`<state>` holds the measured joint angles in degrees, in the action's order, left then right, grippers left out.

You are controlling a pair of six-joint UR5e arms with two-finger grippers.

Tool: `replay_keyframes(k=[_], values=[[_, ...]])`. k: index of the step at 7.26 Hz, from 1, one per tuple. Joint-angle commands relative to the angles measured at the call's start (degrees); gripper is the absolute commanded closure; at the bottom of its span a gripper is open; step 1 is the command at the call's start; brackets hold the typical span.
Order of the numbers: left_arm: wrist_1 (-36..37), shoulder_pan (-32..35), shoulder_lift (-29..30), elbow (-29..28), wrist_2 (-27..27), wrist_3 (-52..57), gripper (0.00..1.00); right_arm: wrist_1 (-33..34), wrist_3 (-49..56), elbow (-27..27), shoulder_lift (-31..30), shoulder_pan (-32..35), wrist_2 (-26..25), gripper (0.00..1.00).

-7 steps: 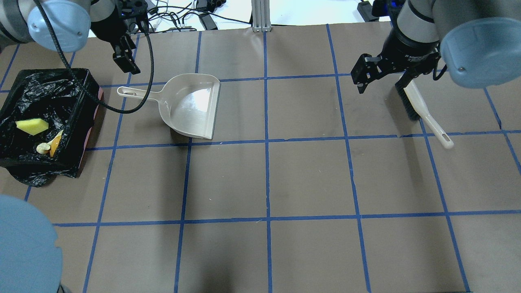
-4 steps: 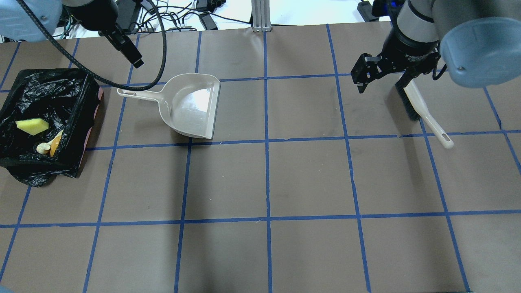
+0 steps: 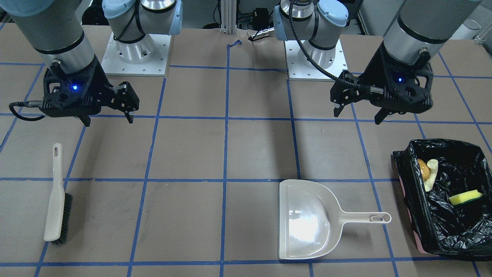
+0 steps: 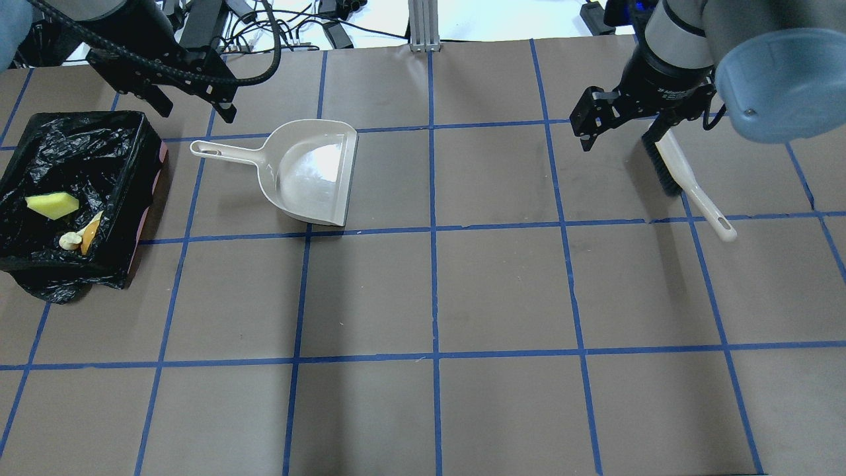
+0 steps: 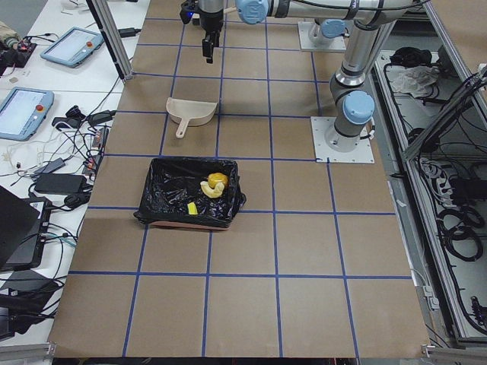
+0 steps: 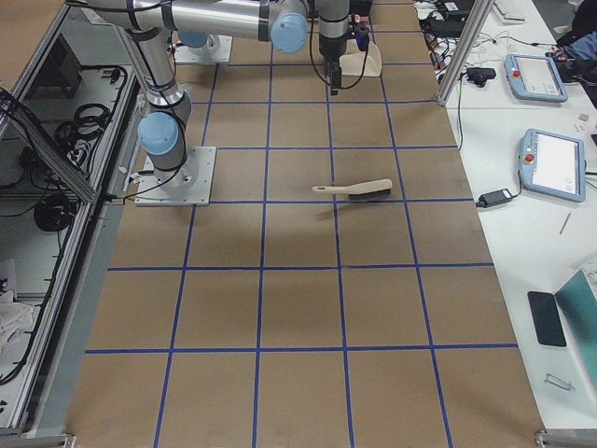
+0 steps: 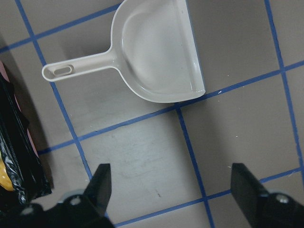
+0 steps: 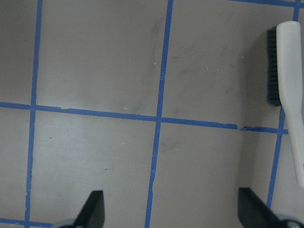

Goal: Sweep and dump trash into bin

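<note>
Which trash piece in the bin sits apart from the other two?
The yellow sponge; the potato-like lump and croissant piece lie touching by one wall of the bin.

No text, label or number legible in any view, a line of small white lettering on the black wrist housing (image 4: 667, 94) above the right gripper (image 4: 618, 139) too blurred to read, tablet screens (image 5: 21, 112) on the side bench too small to make out

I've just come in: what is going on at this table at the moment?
Nothing is being held. The left gripper and right gripper both hang open above the table. The empty dustpan and the brush lie on the table, and the sponge, potato-like lump and croissant-like piece sit inside the bin.
</note>
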<state>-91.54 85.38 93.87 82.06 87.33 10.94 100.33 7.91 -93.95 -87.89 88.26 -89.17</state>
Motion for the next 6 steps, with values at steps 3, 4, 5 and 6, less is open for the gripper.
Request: replay_keyframes(k=[3,4,5,6], values=[[-0.4,0.1,-6.6,5.7,0.2,-4.9,0.00,-0.1,0.0,0.0,0.0,0.0,0.0,0.00],[-0.7,0.1,-7.2,6.0,0.5,-4.7,0.00,0.1,0.0,0.0,0.0,0.1,0.0,0.00],[-0.5,0.1,-7.4,6.8,0.3,-4.8,0.00,-0.2,0.0,0.0,0.0,0.0,0.0,0.00],[-0.5,-0.7,-7.9,6.9,0.3,-3.9,0.00,-0.1,0.0,0.0,0.0,0.1,0.0,0.00]])
